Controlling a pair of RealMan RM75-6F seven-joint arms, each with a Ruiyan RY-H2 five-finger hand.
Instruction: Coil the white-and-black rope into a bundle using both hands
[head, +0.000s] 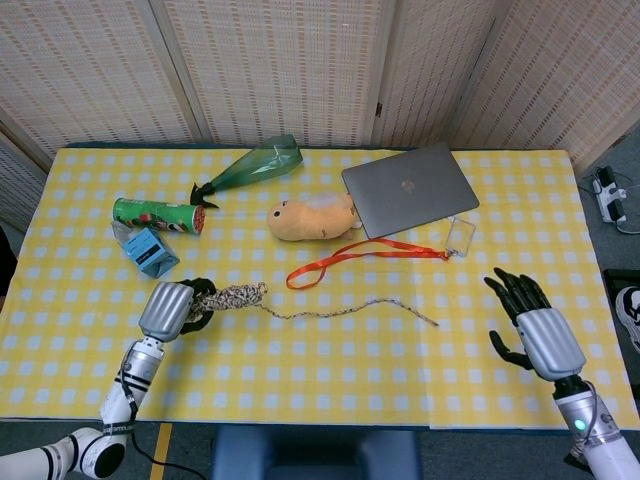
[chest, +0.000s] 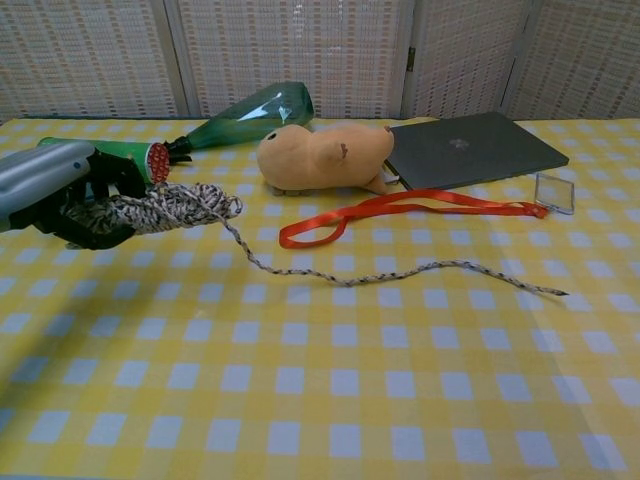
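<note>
Rope (head: 300, 308) bunched at one end sits in my left robot hand (head: 172, 308), which grasps that coiled bundle near the left edge of the desk (head: 330, 370), lifted a little off the cloth in the chest view (chest: 160, 210). From the bundle the loose tail runs rightward across the middle of the desk and lies flat on the checked cloth. My right robot hand (head: 532, 330) hovers by the right edge of the desk, fingers spread and holding nothing, well apart from the rope's free end. Beyond the rope lie a red strap (head: 350, 257), a stuffed toy (head: 312, 218) and a laptop (head: 408, 188).
</note>
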